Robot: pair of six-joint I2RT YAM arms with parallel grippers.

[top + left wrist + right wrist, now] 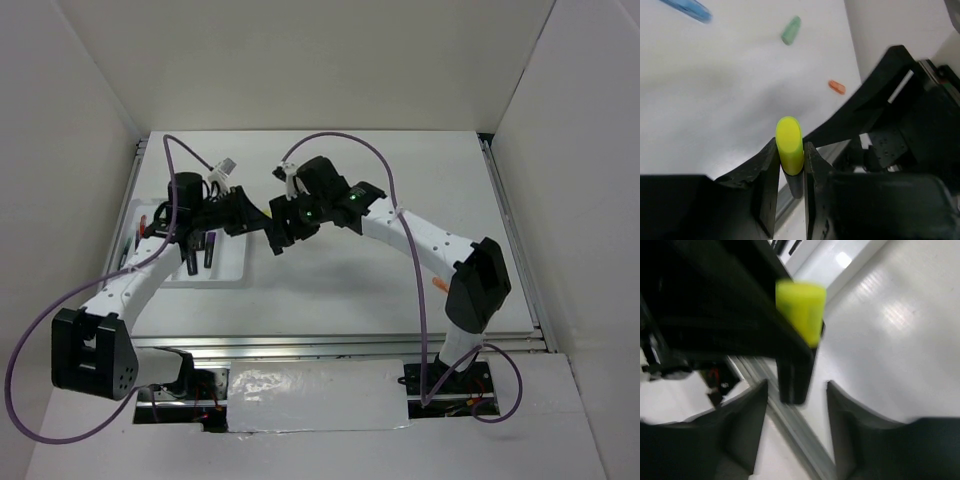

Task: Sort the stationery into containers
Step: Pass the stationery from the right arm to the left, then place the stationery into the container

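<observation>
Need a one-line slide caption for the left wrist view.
Left end effector grips a yellow highlighter; a mint marker, an orange pen and a blue pen lie on the table beyond.

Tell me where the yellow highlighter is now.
The yellow highlighter is clamped in the left gripper, seen in the left wrist view; from above, that is just right of the white tray, facing the open right gripper.

White tabletop (400, 290), glossy, glare patch (895, 315). Plain white left wall (50, 180), back wall (310, 60), right wall (590, 150) enclose it. Aluminium rail (350, 345) along near edge, second rail (510, 230) down right side.
</observation>
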